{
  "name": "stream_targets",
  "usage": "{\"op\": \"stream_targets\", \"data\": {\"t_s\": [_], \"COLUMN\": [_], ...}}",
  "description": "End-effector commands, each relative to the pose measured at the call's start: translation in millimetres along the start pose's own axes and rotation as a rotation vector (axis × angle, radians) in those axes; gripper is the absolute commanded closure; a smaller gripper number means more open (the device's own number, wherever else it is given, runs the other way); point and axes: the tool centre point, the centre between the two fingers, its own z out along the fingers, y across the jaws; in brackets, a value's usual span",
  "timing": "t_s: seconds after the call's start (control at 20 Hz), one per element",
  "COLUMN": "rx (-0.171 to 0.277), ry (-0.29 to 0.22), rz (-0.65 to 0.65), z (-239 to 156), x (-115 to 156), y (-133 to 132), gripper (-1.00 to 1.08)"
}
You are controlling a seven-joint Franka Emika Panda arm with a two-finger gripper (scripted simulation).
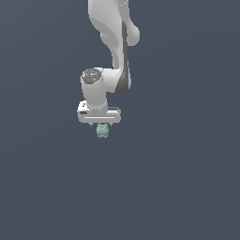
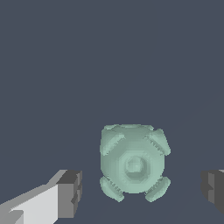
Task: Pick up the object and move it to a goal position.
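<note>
The object (image 2: 133, 164) is a small pale mint-green lump with knobbly corners and a round boss in its middle. In the wrist view it lies between the two dark finger pads (image 2: 72, 192), with a clear gap on each side. My gripper (image 2: 140, 194) is open around it and touches neither side. In the exterior view the object (image 1: 102, 131) shows just under the white bar of the gripper (image 1: 101, 125), and it is far narrower than that bar. The fingers barely show in the exterior view.
A plain dark blue-grey surface (image 1: 187, 187) fills both views. The white arm (image 1: 112, 42) rises from the gripper to the top edge of the exterior view. No goal marker or other object shows.
</note>
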Motion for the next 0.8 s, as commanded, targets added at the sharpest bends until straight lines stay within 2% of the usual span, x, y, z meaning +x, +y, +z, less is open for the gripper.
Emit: {"op": "stream_targets", "data": {"t_s": [0.0, 0.75], "rx": [0.000, 0.000], "ry": [0.000, 0.001], "rz": [-0.001, -0.001], "z": [1, 51], "x": [0, -1], "y": [0, 1], "gripper": [-0.92, -0.92]}}
